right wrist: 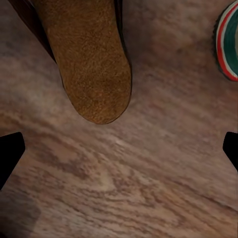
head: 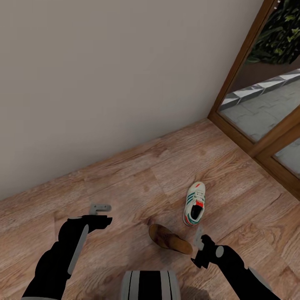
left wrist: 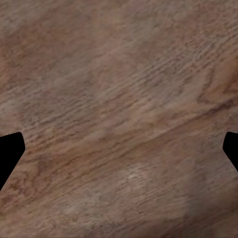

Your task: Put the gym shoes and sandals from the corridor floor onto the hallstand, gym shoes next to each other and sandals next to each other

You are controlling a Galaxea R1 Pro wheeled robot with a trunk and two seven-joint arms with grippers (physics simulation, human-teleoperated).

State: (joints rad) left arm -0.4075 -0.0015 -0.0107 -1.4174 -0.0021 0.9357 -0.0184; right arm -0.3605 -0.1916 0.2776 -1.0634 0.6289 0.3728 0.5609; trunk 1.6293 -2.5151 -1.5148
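Wood-grain corridor floor [head: 125, 179] is seen carrying one gym shoe [head: 194, 203] near the glass door [head: 266, 100], a sandal [head: 170, 239] just beside it. Above bare planks the left gripper [head: 101, 213] is held wide; the right gripper [head: 199, 245], also spread, is poised by the sandal's heel.

gym shoe [head: 194, 204], sandal [head: 169, 239] — near, floor [head: 137, 175]

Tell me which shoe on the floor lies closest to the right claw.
The brown sandal, its heel right by the right claw; the white sneaker with green stripes lies farther off, toward the glass door.
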